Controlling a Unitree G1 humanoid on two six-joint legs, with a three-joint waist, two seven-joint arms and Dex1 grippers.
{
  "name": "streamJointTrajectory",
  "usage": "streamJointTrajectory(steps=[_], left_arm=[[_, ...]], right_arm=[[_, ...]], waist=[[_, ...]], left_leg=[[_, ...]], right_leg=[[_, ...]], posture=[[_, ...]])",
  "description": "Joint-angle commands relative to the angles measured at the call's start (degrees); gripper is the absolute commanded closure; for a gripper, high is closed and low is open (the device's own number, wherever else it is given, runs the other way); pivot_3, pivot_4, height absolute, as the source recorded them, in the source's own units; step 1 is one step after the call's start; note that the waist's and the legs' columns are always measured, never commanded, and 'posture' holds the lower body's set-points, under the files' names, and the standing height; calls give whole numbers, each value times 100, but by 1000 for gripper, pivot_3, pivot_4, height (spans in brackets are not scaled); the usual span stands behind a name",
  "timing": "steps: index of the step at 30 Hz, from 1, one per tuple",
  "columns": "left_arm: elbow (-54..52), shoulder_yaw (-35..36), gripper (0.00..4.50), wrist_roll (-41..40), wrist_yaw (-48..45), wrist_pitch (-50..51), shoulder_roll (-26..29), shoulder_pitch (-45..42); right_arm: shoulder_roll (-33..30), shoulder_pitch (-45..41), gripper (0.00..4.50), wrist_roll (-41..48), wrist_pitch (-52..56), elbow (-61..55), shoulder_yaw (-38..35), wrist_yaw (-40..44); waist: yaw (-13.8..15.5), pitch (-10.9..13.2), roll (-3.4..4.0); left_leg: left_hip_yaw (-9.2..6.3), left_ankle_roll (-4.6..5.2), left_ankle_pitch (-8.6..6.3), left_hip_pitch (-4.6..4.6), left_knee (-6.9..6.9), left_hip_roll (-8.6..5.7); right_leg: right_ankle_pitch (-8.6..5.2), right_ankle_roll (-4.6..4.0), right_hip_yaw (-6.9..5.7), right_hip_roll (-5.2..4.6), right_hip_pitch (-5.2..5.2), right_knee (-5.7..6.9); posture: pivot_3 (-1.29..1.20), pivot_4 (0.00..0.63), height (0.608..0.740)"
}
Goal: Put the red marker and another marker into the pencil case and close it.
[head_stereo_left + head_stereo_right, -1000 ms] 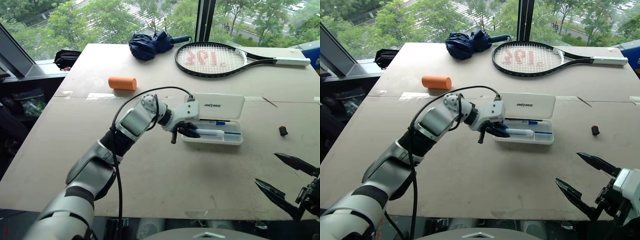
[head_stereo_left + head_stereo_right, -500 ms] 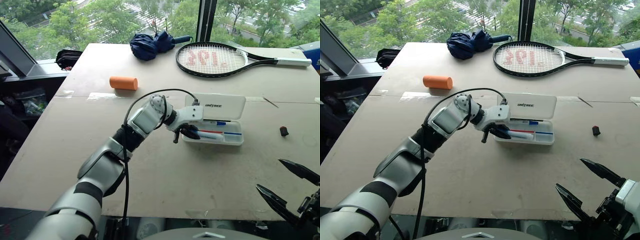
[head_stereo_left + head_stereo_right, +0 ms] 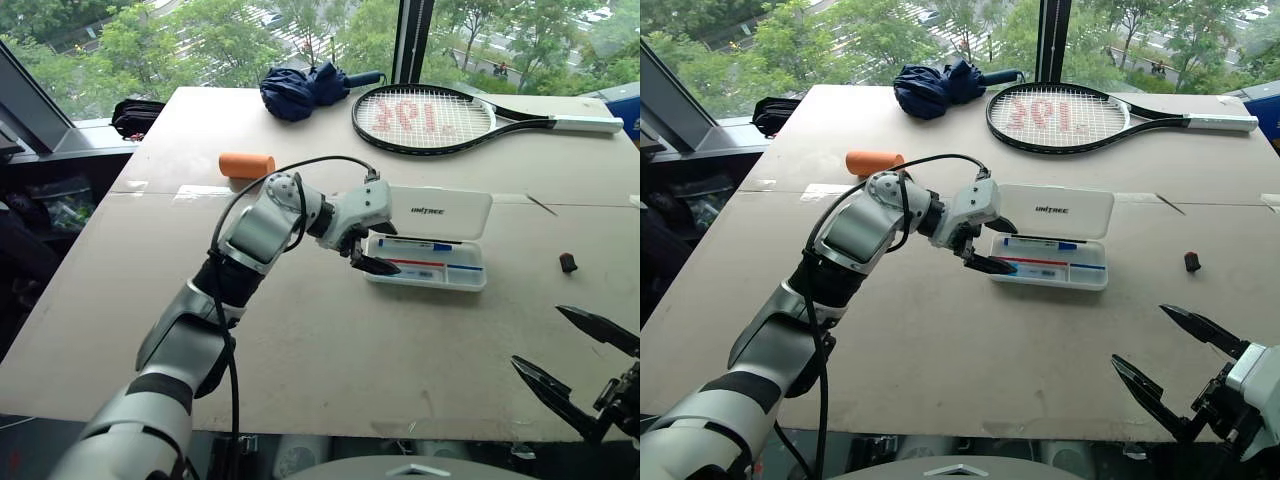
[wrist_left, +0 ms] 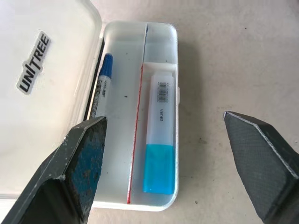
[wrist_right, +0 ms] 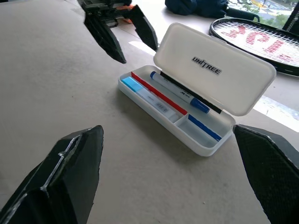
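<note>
The table [image 3: 300,340] was observed bearing a tennis racket [image 3: 440,117] and a folded umbrella [image 3: 305,88] at its far edge. The pencil case [image 3: 430,250] was found near the centre, lid raised, with markers [image 4: 159,135] laid inside. The left gripper [image 3: 368,256] was held just above its left end, fingers apart and empty. The right gripper [image 3: 1170,375] was held well apart, fingers spread wide.
</note>
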Motion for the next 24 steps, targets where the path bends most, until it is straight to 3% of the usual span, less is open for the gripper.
streamJointTrajectory(steps=[1,4,6,10,14,18,20,21,24], left_arm=[[-1371,1037,498,-1162,144,647,158,573],[-2095,1505,498,-1791,413,1241,313,958],[-2591,1834,498,-2281,556,1604,486,1194],[-3283,2028,498,-2719,939,1850,734,1512],[-3658,2115,498,-3021,1264,1920,902,1703],[-3875,2068,498,-3252,1571,1944,953,1797],[-3947,2083,437,-3313,1650,1899,1029,1866],[-3970,2088,437,-3350,1690,1888,1058,1885],[-4021,2090,437,-3458,1799,1887,1117,1915]], right_arm=[[-298,-838,0,-371,1259,230,258,-1381],[-635,-1673,0,-325,2433,457,457,-2067],[-1125,-2522,0,-784,3621,776,817,-2764],[-1566,-4106,0,-655,4851,1996,1315,-2788],[-1699,-5431,0,-1224,5150,3717,1977,-2950],[-1719,-6198,0,-1562,4956,4918,2351,-2769],[-1693,-6552,1009,-1620,4893,5489,2407,-2645],[-1754,-6642,1124,-1700,4855,5651,2470,-2600],[-1867,-6701,2464,-1790,4836,5828,2529,-2413]], waist=[[-36,0,0],[-6,3,7],[8,3,10],[52,5,12],[46,7,6],[36,9,8],[9,8,6],[4,8,5],[20,7,8]], left_leg=[[3,0,0,0,0,1],[-2,-2,1,0,2,0],[-6,-2,1,0,1,-2],[3,-2,1,2,2,-9],[4,-1,1,-1,0,-16],[9,-1,1,-2,-2,-17],[19,-1,1,2,-3,-17],[20,0,1,1,-3,-17],[24,0,1,5,-3,-17]], right_leg=[[0,-1,3,-4,-1,1],[0,-2,-5,-7,-2,5],[0,-2,-9,-6,0,5],[1,-2,-1,-7,1,1],[2,-1,-1,-8,0,-1],[2,-1,1,-7,-2,-4],[3,0,8,-4,-2,-5],[3,0,9,-4,-3,-4],[3,1,13,-3,-2,-2]], posture=[[0,150,730],[0,150,730],[0,150,730],[0,150,730],[0,150,730],[0,150,730],[0,150,730],[0,150,730],[0,150,730]])
